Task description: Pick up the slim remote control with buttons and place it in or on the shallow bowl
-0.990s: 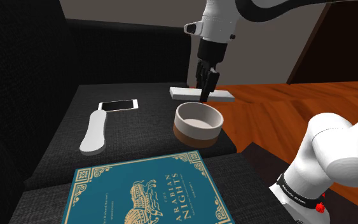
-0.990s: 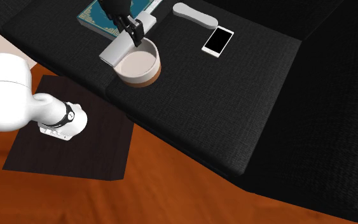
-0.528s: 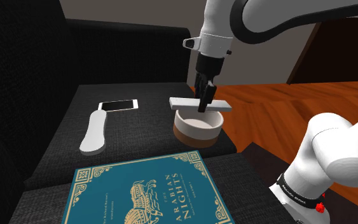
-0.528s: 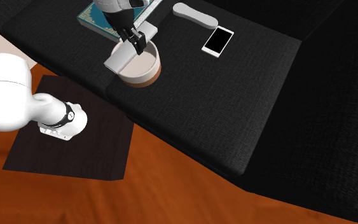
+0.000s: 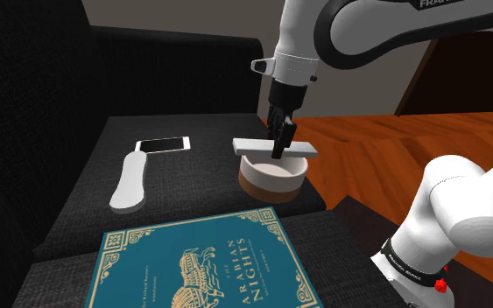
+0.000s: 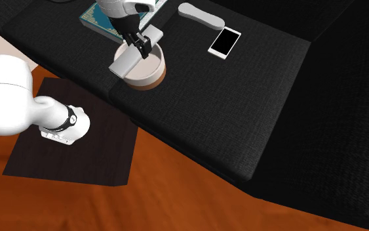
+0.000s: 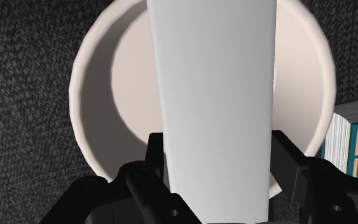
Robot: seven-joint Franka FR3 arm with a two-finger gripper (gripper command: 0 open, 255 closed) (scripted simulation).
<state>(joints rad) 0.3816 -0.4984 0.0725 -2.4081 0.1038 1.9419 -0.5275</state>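
Observation:
The remote [image 5: 253, 143] is drawn as a plain pale grey slab with no buttons showing. My gripper [image 5: 281, 142] is shut on its middle and holds it level just above the shallow bowl [image 5: 266, 179], which is white with a brown base. In the second exterior view the remote [image 6: 125, 62] lies across the bowl's rim [image 6: 151, 75] under the gripper [image 6: 139, 46]. In the wrist view the remote [image 7: 215, 89] runs between both fingers [image 7: 155, 153], with the bowl's rim [image 7: 82, 83] directly beneath. Whether the remote touches the rim I cannot tell.
On the black cushion lie a white phone with a dark screen [image 5: 163, 144], a curved white object [image 5: 130, 181] and a teal book [image 5: 200, 262]. The robot's stand sits on a dark mat [image 6: 71, 141] on the wooden floor [image 5: 393, 140].
The gripper lowered the remote from higher above the bowl until it hangs just over it. Nothing else moved.

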